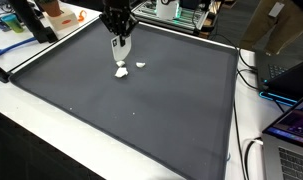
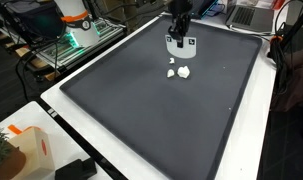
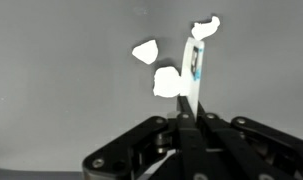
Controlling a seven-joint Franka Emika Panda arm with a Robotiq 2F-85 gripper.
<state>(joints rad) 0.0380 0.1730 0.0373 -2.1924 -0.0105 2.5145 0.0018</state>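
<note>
The claw (image 3: 189,118) is clamped tight on a flat white scraper (image 3: 194,70), tip down among three white lumps (image 3: 167,82) on the dark mat (image 1: 141,110). The grasp looks done. The lumps lie loose and close together, so work on them seems barely begun.

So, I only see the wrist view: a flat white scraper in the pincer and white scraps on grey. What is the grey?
Observer: A big dark mat on a white table; the scraps lie toward one end of it.
Operator: And how is it held?
Observer: Upright: the pincer grips the scraper from above, tip down by the scraps.
Operator: Anything else around?
Observer: A laptop with a lit screen, beside the mat.
</note>
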